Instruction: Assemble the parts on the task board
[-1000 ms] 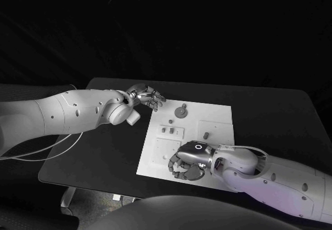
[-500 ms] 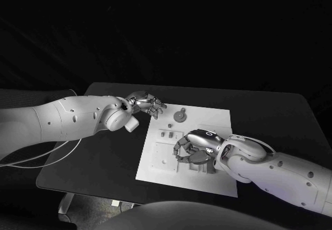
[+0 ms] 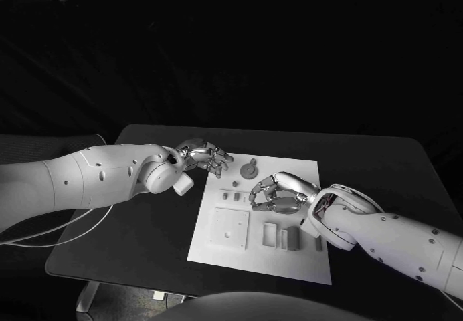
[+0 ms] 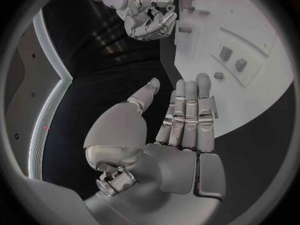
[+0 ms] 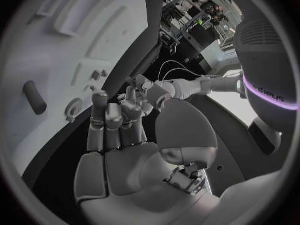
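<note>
a black table (image 3: 386,157) stands in a dark room with black surroundings.

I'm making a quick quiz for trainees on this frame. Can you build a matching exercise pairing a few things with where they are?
Things:
1. silver left hand
2. silver right hand
3. round grey disc part
4. white rectangular task board

Places:
A. over the board's middle
B. on the board's far end
C. at the board's far left corner
D. flat on the black table

Pairs: 1-C, 2-A, 3-B, 4-D
</note>
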